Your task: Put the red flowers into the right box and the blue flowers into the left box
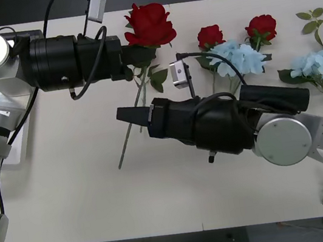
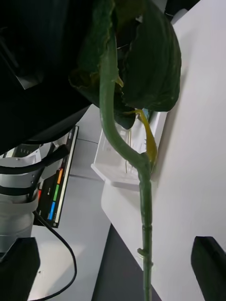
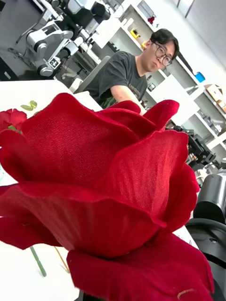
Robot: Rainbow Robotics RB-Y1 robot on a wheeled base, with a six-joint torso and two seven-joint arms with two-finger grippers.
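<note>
A deep red artificial rose on a long green stem is held near the worktop's far edge by the left hand, closed just under the bloom. The right hand is open around the lower stem at mid-worktop, not yet gripping. Two smaller red roses and the pale blue hydrangea clusters lie unsorted toward the far right. The ribbed white tray sits at the left edge. Sorting is judged barely begun.

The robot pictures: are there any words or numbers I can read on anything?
None can be read.
The dark panel with coloured bars behind the robot's arm, seen in the right wrist view: its marks are too small to read.
The small white box on the left arm's cable: no text visible.
</note>
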